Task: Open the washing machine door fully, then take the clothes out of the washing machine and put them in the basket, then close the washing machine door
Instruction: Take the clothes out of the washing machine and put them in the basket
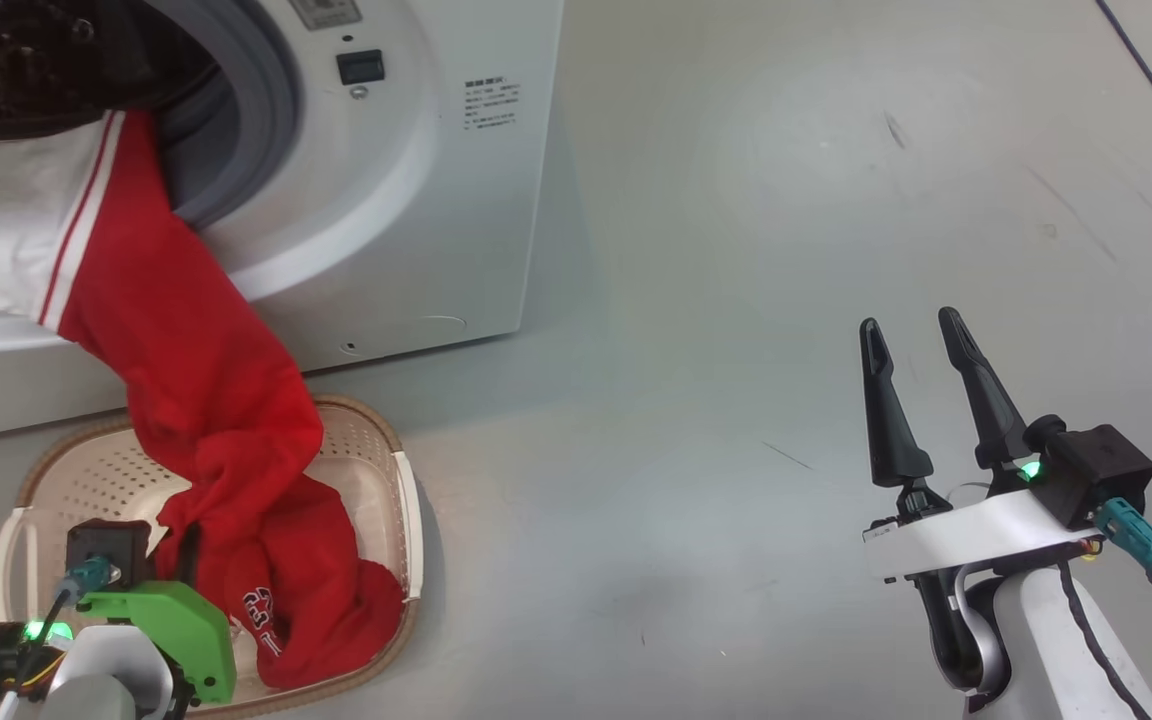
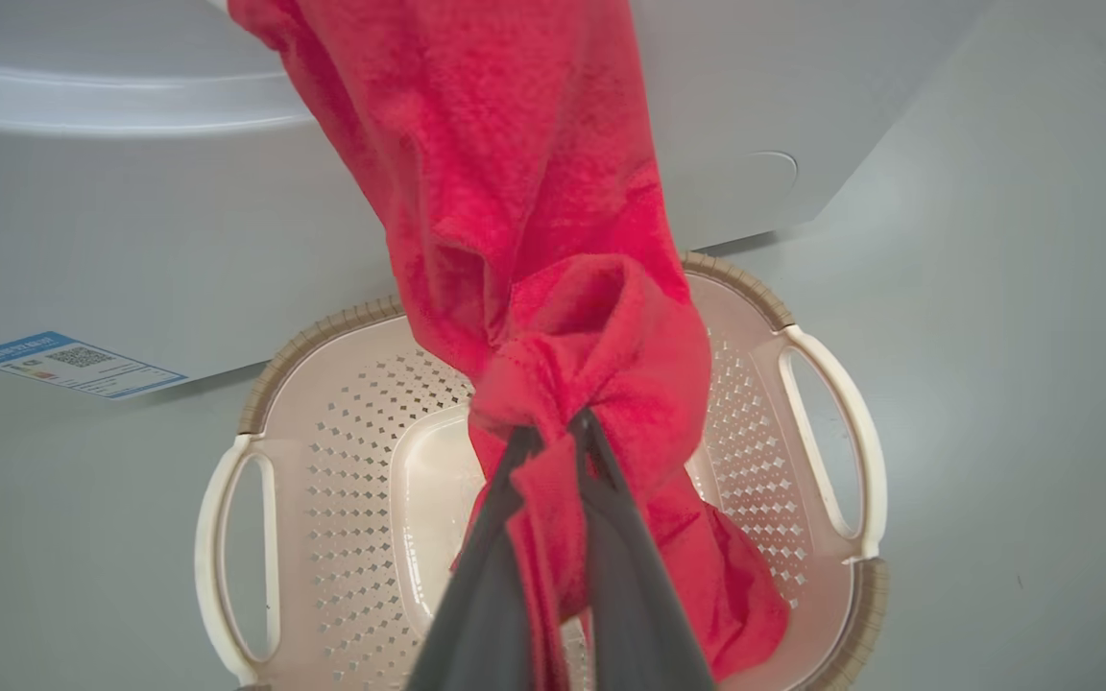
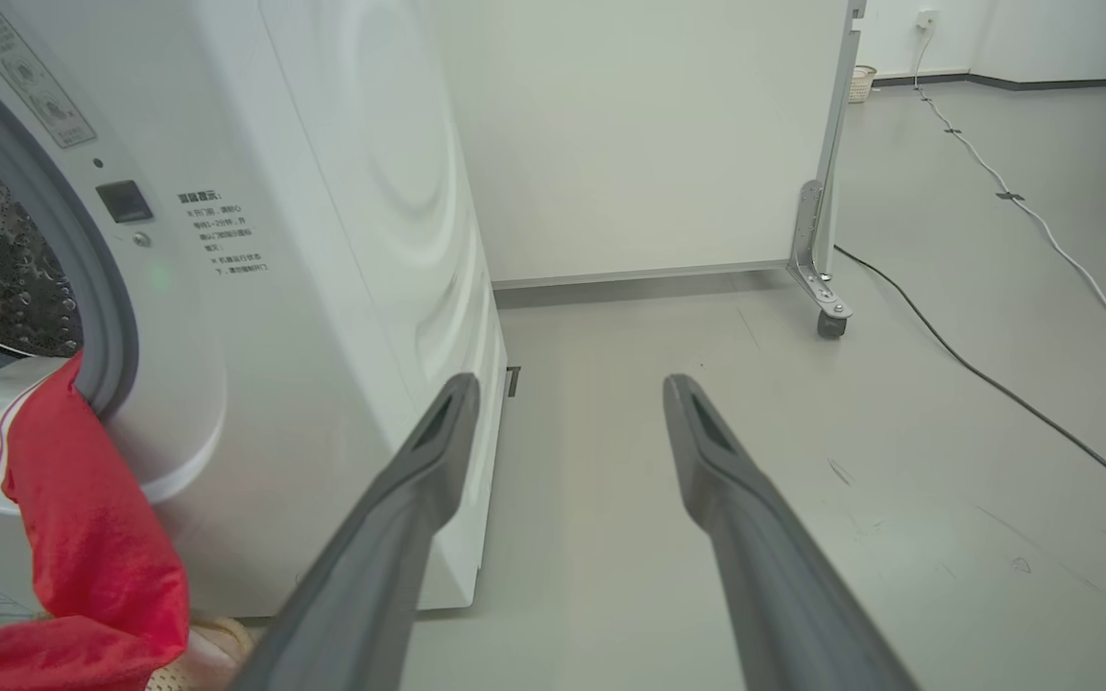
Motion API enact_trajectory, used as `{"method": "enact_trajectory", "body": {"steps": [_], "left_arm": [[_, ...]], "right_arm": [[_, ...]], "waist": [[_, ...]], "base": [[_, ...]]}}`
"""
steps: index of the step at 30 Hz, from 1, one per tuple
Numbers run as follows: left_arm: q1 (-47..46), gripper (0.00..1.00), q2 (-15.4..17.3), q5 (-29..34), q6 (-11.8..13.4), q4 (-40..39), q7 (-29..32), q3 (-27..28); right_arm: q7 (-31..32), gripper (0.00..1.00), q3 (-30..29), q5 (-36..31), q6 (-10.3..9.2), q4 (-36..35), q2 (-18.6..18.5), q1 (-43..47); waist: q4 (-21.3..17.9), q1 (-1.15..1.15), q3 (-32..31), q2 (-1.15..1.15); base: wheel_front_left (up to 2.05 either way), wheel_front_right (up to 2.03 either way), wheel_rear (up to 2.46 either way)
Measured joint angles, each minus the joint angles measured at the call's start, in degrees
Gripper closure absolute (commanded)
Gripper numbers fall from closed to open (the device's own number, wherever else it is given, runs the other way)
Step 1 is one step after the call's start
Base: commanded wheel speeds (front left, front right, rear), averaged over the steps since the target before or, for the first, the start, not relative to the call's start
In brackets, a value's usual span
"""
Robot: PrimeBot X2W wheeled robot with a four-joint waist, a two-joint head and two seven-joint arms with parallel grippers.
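our left gripper [image 2: 555,429] pinches the red clothes [image 2: 515,192] over the basket [image 2: 342,461]. our right gripper [image 1: 909,320] hangs wide open, empty.

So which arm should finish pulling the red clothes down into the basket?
Left. The left gripper is shut on the clothes above the basket; the right gripper stands open over the floor, away from both.

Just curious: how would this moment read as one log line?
left gripper: shut on clothes over basket | right gripper: open, empty | clothes: trailing from washing machine
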Motion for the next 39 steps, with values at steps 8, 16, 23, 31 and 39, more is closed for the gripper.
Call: {"method": "enact_trajectory", "body": {"steps": [8,16,23,31,39], "left_arm": [[-2.68,1.0,-0.04,0.33,0.05,5.01,-0.21,-0.12],[-4.56,0.79,-0.04,0.79,0.08,9.45,-0.69,-0.24],[-5.27,0.0,-0.46,0.71,0.08,13.29,-0.85,-0.24],[-6.45,0.0,-1.14,0.38,0.08,14.26,-5.22,-0.02],[-8.74,0.0,-2.1,-0.31,0.08,12.07,-9.84,0.08]], "right_arm": [[0.0,0.0,-0.52,0.0,0.01,0.11,0.16,-0.57],[0.0,0.0,-0.42,0.0,0.01,0.44,0.21,-0.92],[0.0,0.0,-0.52,0.0,0.01,1.15,0.23,-1.31],[0.0,0.0,-1.18,0.0,0.01,1.91,0.24,-1.32],[0.0,0.0,-2.68,-0.13,0.01,2.33,0.13,-0.59]], "waist": [[-1.56,0.0,2.1,0.0],[-1.42,0.0,2.28,0.0],[-1.06,0.0,1.61,0.0],[-0.32,0.0,-0.85,0.0],[1.15,0.0,-3.86,0.0]], "base": [[0.0,0.0,0.0],[0.0,0.0,0.0],[0.0,0.0,0.0],[0.0,0.0,0.0],[0.0,0.0,0.0]]}}
